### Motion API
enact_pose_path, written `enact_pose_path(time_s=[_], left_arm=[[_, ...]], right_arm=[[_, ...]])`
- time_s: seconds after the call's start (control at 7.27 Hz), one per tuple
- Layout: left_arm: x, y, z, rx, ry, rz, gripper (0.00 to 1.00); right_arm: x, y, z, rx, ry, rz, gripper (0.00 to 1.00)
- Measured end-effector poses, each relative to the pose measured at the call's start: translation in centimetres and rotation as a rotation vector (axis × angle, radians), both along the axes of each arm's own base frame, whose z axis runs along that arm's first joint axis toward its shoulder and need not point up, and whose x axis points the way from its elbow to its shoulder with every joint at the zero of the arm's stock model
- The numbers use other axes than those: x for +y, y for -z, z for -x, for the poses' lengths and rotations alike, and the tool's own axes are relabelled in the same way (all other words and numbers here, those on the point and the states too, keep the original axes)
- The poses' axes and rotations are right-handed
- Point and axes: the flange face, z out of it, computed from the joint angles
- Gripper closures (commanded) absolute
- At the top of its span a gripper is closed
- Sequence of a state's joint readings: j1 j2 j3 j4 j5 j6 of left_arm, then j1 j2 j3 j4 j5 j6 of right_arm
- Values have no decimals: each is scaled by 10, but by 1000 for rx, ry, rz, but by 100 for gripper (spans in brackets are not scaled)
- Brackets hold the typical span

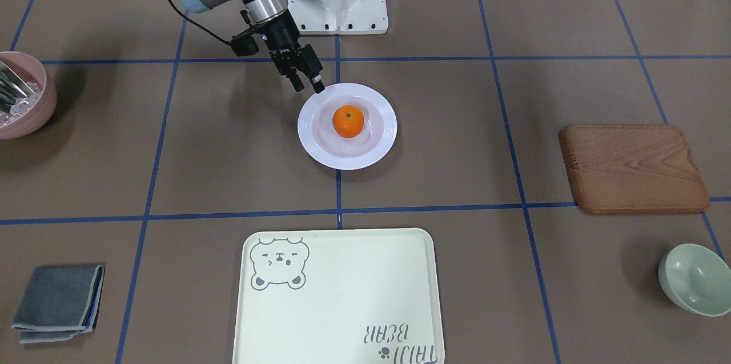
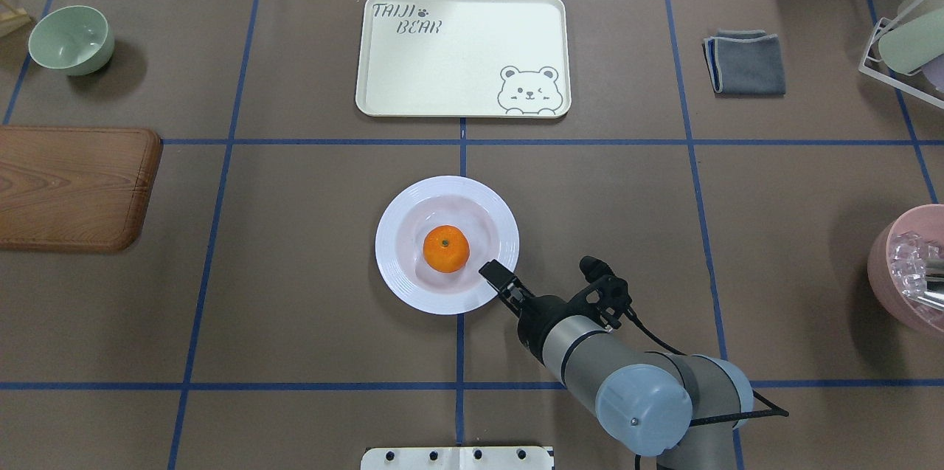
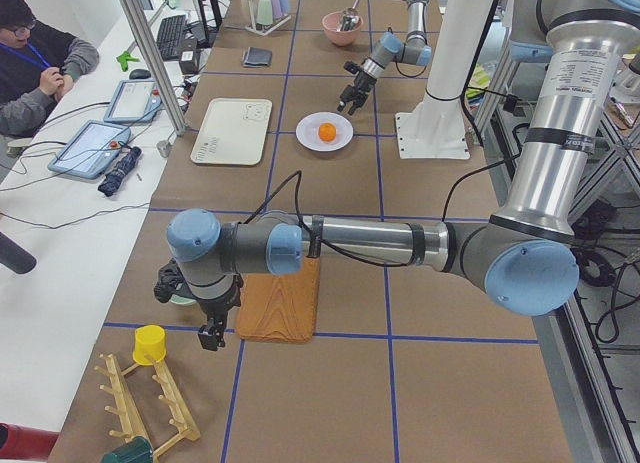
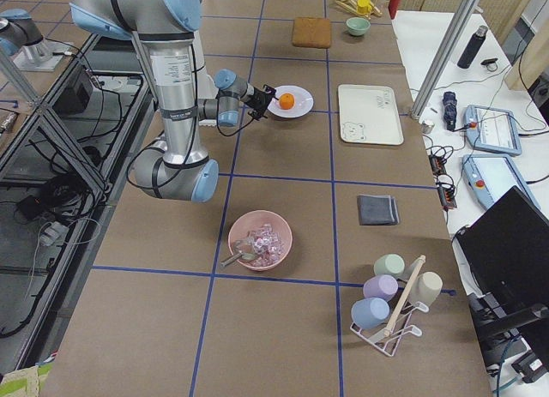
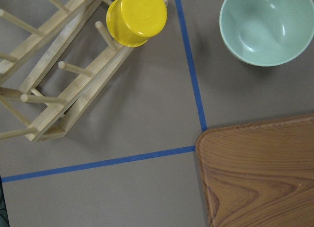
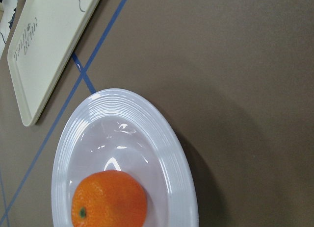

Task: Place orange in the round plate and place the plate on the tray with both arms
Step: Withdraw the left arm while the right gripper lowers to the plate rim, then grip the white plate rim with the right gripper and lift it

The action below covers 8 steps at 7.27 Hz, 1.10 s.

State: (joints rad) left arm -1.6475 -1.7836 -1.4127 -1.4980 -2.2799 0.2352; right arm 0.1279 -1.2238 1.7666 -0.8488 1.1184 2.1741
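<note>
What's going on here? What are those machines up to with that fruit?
Two robot arms are meant to put an orange in a plate, then move the plate onto a tray. The orange already sits in the white round plate. The right gripper, its fingers apart and empty, is at the plate's rim on the robot's side. The left gripper hangs far off, by the wooden board. The plate is not yet on the tray.

Wooden board (image 1: pixel 634 168) lies flat on the tabletop (image 1: pixel 457 192), with a pale green bowl (image 1: pixel 694 279) upright near it. At the other end, a pink bowl (image 1: pixel 25 94) holds clear ice-like pieces and a metal scoop. A folded grey cloth (image 1: pixel 57 302) lies well apart. A yellow cup (image 5: pixel 136 17) sits on a wooden peg rack (image 5: pixel 64 85).
</note>
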Motion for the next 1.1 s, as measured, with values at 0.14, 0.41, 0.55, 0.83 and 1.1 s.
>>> enact_pose_path(time_s=[0.14, 0.41, 0.55, 0.83, 1.1], left_arm=[[3, -4, 2, 2, 2, 4, 1], [4, -5, 4, 3, 4, 6, 1], [4, -5, 4, 2, 4, 5, 1], [4, -5, 4, 2, 5, 5, 1], [4, -5, 4, 2, 6, 6, 1]], right_arm=[[3, 1, 5, -4, -2, 8, 28], [5, 0, 10, -3, -3, 12, 39], [3, 4, 16, -5, -9, 11, 54], [1, 8, 24, -19, -27, 26, 60], [-2, 5, 26, -17, -35, 35, 60]])
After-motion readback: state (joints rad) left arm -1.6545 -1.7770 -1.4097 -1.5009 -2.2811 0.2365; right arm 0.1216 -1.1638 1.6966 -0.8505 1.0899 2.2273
